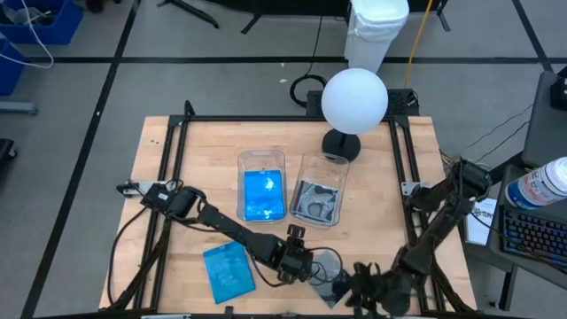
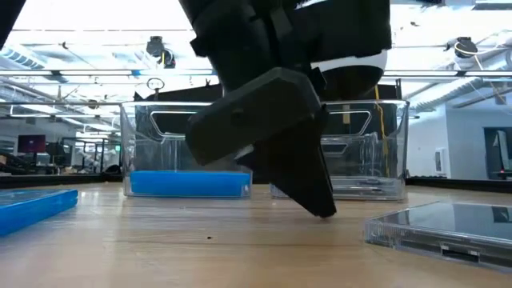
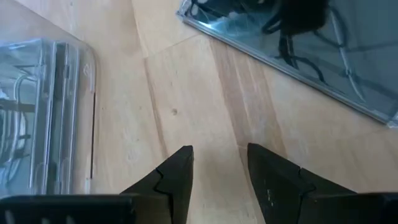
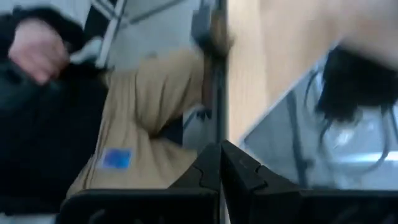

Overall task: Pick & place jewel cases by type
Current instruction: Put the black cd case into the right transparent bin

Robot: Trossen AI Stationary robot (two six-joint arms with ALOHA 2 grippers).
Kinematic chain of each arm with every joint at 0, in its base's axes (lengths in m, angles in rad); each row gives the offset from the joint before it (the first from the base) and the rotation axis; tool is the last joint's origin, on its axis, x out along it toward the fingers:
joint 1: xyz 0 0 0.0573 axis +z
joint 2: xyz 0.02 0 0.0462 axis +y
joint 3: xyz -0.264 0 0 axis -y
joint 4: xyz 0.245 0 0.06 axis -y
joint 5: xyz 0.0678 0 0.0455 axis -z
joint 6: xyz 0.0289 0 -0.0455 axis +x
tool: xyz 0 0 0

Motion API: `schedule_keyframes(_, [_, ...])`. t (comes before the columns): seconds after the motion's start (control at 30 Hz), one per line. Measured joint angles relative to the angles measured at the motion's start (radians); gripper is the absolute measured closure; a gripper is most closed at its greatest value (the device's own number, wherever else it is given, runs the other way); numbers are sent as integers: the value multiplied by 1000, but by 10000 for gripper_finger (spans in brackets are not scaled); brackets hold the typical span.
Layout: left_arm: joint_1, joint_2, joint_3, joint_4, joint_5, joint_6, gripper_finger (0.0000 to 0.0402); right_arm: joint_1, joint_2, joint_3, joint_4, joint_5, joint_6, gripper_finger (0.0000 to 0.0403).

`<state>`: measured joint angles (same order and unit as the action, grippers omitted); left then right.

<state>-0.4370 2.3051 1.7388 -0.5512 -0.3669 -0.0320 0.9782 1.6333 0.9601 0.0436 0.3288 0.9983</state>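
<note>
A clear jewel case (image 1: 328, 268) lies flat near the table's near edge and also shows in the left wrist view (image 3: 298, 56) and the low view (image 2: 448, 228). A blue jewel case (image 1: 229, 270) lies flat to its left. My left gripper (image 3: 221, 162) is open, low over bare wood just left of the clear case, touching nothing. My right gripper (image 4: 222, 163) is shut at the near table edge, by the clear case's near corner (image 4: 298, 143). The left tub (image 1: 263, 190) holds blue cases. The right tub (image 1: 317, 199) holds clear ones. My right gripper comes slanting from the table's right side with its fingers shut. Its tips stand at the clear case's near corner (image 4: 249, 140). I cannot tell whether they touch it. The case lies flat on the table.
A white ball lamp on a black base (image 1: 353, 106) stands behind the tubs. A black frame (image 1: 177, 142) rims the table. A person's hand (image 4: 37, 46) and khaki trousers (image 4: 149, 118) show beyond the near edge. Bare wood lies between the two loose cases.
</note>
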Motion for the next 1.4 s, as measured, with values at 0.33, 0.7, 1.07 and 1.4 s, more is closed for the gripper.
schedule_keyframes(0.33, [-3,-1,-15,68,52,-4,245,11,186,72,-213,-170,228,403])
schedule_keyframes(0.7, [-32,-2,-15,67,140,-4,245,-53,192,75,-353,-143,246,403])
schedule_keyframes(1.07, [-91,-2,-15,105,173,30,245,-128,193,66,-443,-128,244,403])
schedule_keyframes(1.4, [-117,-2,-15,108,165,94,245,-184,195,64,-599,-14,241,403])
